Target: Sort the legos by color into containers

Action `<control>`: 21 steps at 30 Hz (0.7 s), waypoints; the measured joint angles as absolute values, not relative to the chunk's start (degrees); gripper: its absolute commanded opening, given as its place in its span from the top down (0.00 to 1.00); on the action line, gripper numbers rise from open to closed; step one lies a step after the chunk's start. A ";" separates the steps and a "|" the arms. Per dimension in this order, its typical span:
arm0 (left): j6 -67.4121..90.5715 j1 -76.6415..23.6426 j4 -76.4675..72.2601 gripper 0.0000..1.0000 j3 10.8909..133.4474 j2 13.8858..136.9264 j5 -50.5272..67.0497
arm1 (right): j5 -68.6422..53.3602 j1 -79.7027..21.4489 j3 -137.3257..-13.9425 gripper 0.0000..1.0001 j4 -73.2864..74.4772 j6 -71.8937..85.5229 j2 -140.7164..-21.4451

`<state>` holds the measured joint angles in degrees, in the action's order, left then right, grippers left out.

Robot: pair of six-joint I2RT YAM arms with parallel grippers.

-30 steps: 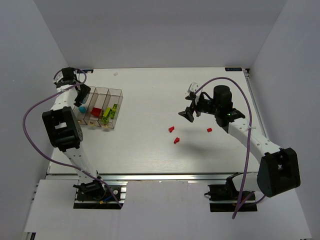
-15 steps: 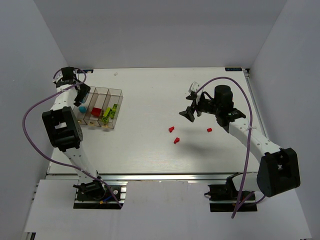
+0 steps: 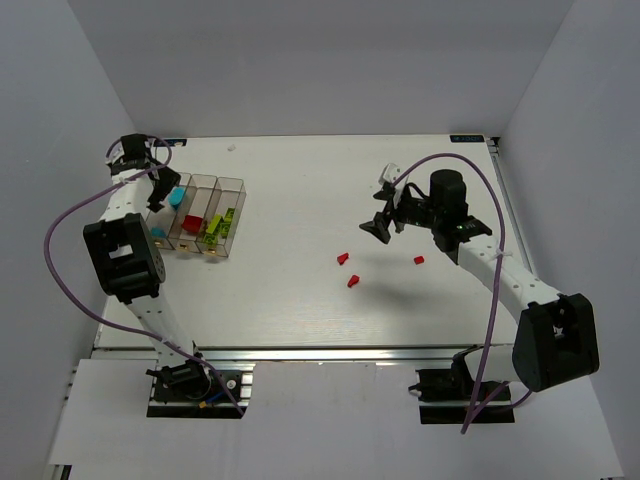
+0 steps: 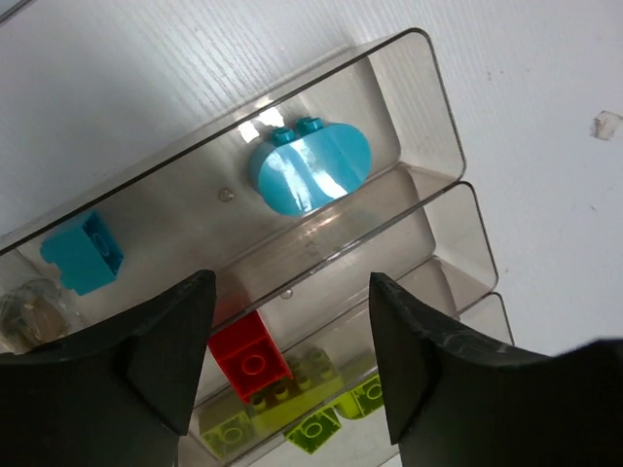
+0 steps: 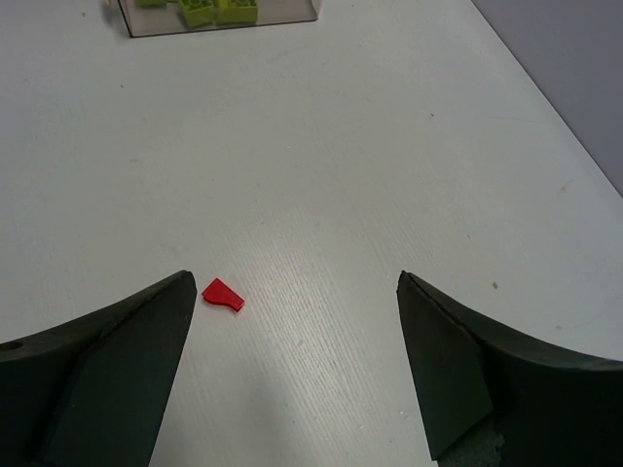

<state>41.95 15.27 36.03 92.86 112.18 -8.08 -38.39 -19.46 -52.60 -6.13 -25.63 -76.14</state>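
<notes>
Your left gripper [image 4: 287, 292] hung over the bins [image 4: 440, 97] with its jaws wide apart and nothing between them. A rounded cyan brick [image 4: 310, 175] lay loose in the end bin with a square cyan brick [image 4: 83, 256], so that drop looked done to me. The middle bin held a red brick [image 4: 251, 362], the third the green bricks [image 4: 311, 423].

Your right gripper [image 5: 292, 282] hovered above the table [image 5: 389, 146], likewise spread wide and empty. A red bit [image 5: 223, 294] lay below it, close to one finger rather than midway. To pick it up well, you needed to shift sideways until the bit sat centred and come straight down until the fingertips all but brushed the table. Then you had to close slowly — the bit was tiny and wedge-like, and I judged a quick pinch likely to flick it away.

A second red bit [image 3: 352, 281] lay near the first and a third red bit [image 3: 418, 260] lay well apart, so nothing crowded the grasp. The bins stood far off on the left side, and your left arm sat right over them. I'd have had you draw it back before carrying red to the middle bin. A white scrap [image 3: 232, 147] by the far edge was no trouble
</notes>
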 measured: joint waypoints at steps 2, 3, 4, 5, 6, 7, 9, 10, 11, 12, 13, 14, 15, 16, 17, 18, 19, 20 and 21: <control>41.65 15.27 35.51 0.45 92.51 111.63 -7.20 | -38.39 -19.20 -52.60 0.11 -6.13 -25.61 -76.14; 41.25 15.20 35.05 0.57 91.98 111.02 -6.55 | -38.39 -19.11 -52.60 0.12 -6.13 -25.61 -76.14; 40.69 15.07 34.26 0.81 91.20 110.06 -5.65 | -38.37 -19.00 -52.60 0.18 -6.13 -25.61 -76.16; 39.77 14.96 33.36 0.88 90.32 108.86 -3.99 | -38.44 -18.90 -52.60 0.25 -6.15 -25.63 -76.23; 38.70 14.92 32.36 0.94 89.32 107.57 -1.89 | -38.57 -18.79 -52.60 0.34 -6.20 -25.71 -76.34; 37.41 14.83 30.11 0.98 87.48 105.56 1.41 | -38.79 -18.63 -52.60 0.62 -6.17 -25.61 -76.53; 35.83 14.26 25.61 0.97 83.64 101.21 9.61 | -39.05 -18.35 -52.73 0.84 -6.02 -25.87 -77.36; 35.18 13.63 23.49 0.96 81.97 99.26 13.28 | -39.00 -18.17 -52.84 0.95 -5.78 -25.61 -78.00; 34.28 12.71 22.00 0.92 80.97 97.95 16.73 | -38.83 -18.00 -53.15 0.95 -5.23 -25.19 -78.91; 33.10 11.38 20.47 0.89 80.34 96.99 20.51 | -38.44 -17.76 -53.67 0.93 -4.54 -24.56 -79.96; 31.88 9.47 19.33 0.86 80.12 96.64 23.38 | -37.71 -17.56 -54.28 0.79 -3.84 -24.10 -81.01; 30.41 8.03 18.44 0.77 80.09 96.57 25.91 | -36.88 -17.26 -55.05 0.71 -2.85 -23.46 -82.06; 29.06 4.97 18.06 0.70 80.05 96.86 27.68 | -35.88 -16.95 -56.14 0.61 -1.80 -22.96 -83.18; 27.53 2.00 18.04 0.63 80.05 97.30 29.63 | -34.65 -16.58 -57.63 0.31 -0.32 -22.68 -84.38; 25.91 -1.32 18.22 0.53 79.96 97.89 30.94 | -33.45 -16.10 -59.20 0.16 1.45 -22.50 -85.52; 24.45 -4.73 18.39 0.39 79.83 98.61 31.64 | -32.27 -15.64 -60.93 0.11 3.14 -22.70 -86.61; 22.85 -7.81 18.44 0.34 79.48 99.20 32.25 | -31.20 -15.09 -62.54 0.11 4.56 -22.70 -87.50; 21.19 -11.11 18.65 0.32 78.89 99.79 32.42 | -30.30 -14.48 -63.90 0.11 5.98 -22.70 -88.14; 19.59 -14.46 18.85 0.30 78.13 100.25 32.12 | -29.78 -13.87 -64.86 0.11 7.20 -22.46 -88.42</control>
